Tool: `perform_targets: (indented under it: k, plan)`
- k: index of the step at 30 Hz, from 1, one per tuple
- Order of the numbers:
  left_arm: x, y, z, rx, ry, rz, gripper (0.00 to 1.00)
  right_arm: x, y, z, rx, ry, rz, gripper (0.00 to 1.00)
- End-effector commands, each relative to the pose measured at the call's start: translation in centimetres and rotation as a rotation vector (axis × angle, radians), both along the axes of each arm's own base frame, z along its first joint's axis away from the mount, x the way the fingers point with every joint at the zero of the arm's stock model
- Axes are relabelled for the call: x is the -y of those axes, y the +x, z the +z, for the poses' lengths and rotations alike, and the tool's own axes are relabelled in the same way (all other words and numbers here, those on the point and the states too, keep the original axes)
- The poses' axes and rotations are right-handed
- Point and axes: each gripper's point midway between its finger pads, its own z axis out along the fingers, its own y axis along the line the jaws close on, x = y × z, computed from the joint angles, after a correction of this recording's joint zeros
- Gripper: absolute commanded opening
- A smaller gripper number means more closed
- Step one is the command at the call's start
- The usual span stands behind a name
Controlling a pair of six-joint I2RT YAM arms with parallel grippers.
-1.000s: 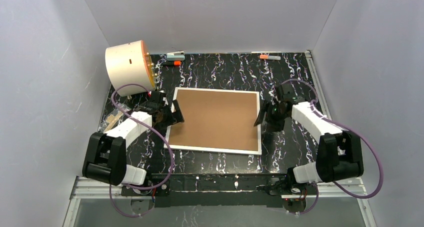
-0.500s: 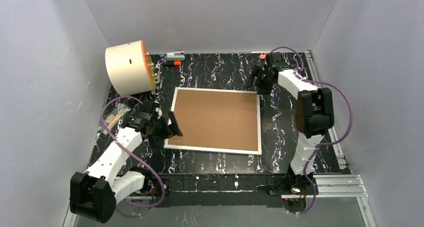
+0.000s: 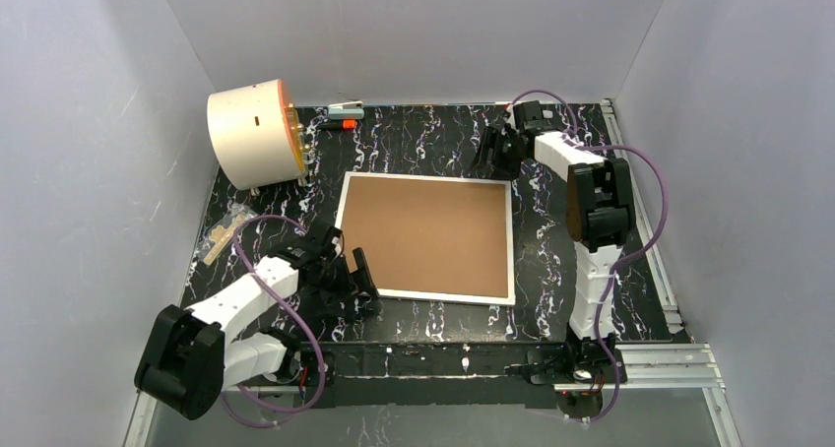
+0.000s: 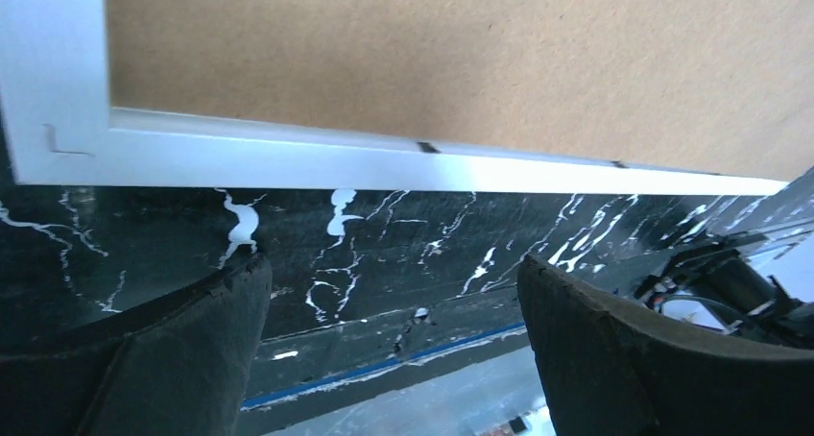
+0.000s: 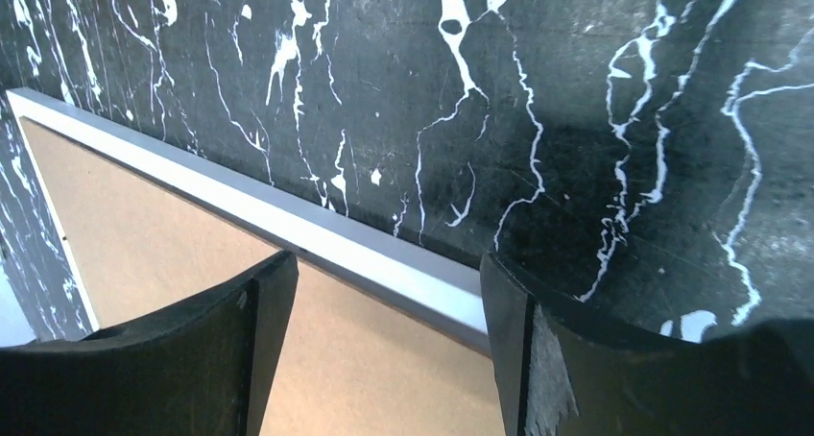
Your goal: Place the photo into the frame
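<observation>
The white frame [image 3: 425, 295] lies face down mid-table with its brown board back [image 3: 426, 232] up. The photo is out of view. My left gripper [image 3: 356, 273] is open and empty at the frame's near left corner; in the left wrist view its fingers [image 4: 182, 359] stand over the dark table just off the frame's white edge [image 4: 288, 153]. My right gripper [image 3: 492, 157] is open and empty over the frame's far right corner; in the right wrist view its jaws straddle the white edge [image 5: 384, 258], one over the board [image 5: 144, 234], one over the table.
A round cream drum with an orange rim [image 3: 253, 132] lies at the back left. An orange marker and a clip [image 3: 341, 114] lie by the back wall. A clear packet [image 3: 223, 232] lies at the left edge. Grey walls enclose the black marbled table [image 3: 433, 137].
The left gripper has moved nearer and right, from the frame's left edge to its near left corner. The right arm swung from the frame's right side to its far right corner.
</observation>
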Motion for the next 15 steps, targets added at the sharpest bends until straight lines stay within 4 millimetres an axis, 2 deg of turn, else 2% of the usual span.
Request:
perform_targets:
  k: [1,6,11,13,15]
  plan:
    - [1.5,2.4,-0.5,0.060,-0.057,0.051,0.98,-1.1,-2.7,-0.5,-0.043,0.046,0.079,0.78]
    - [2.1,6.0,-0.8,0.145,-0.035,0.088,0.98,-0.8,-6.4,-0.4,-0.103,0.070,0.085,0.77]
    - [2.0,9.9,-0.9,0.198,-0.002,0.089,0.98,0.7,-11.3,-0.6,-0.188,0.051,0.042,0.74]
    - [2.2,11.3,-1.0,0.203,-0.021,0.085,0.98,1.2,-14.0,-1.1,-0.232,0.061,0.023,0.73]
    - [2.5,12.6,-1.2,0.205,-0.036,0.071,0.98,1.6,-15.9,-0.9,-0.249,0.082,0.000,0.72]
